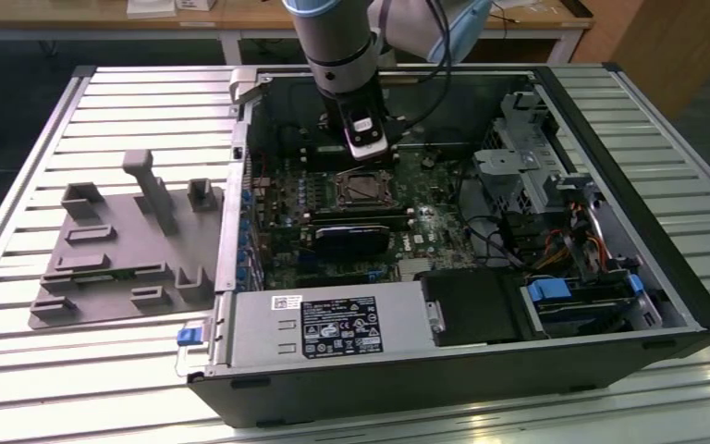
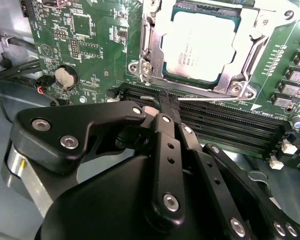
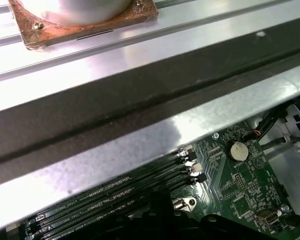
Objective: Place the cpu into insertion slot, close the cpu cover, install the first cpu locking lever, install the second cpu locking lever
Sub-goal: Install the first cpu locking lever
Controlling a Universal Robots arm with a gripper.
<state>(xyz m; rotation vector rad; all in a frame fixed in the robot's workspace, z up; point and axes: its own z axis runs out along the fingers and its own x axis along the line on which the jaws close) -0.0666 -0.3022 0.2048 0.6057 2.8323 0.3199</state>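
Note:
In the second wrist view the cpu [image 2: 200, 42] lies flat in the insertion slot [image 2: 246, 91], silver top up. The cpu cover [image 2: 151, 47] is down around it as a silvery frame. A thin silver locking lever [image 2: 215, 99] runs along the slot's near side, and its end meets the fingertips. My gripper [image 2: 169, 104] is shut, its black fingers [image 2: 162, 130] pressed together just beside the slot, over the memory slots. The lever's end is not pinched between them. In the exterior view the gripper [image 1: 369, 155] hangs inside the open computer case, just behind the insertion slot [image 1: 361, 190].
Black memory slots [image 2: 230, 127] and a coin battery [image 2: 66, 76] lie near the fingers. A black card [image 1: 355, 236], a power supply [image 1: 330, 324] and drive bays [image 1: 577, 296] crowd the case. A grey fixture [image 1: 121, 250] stands at the exterior view's left. A copper-based block [image 3: 80, 15] rests outside the case wall [image 3: 140, 145].

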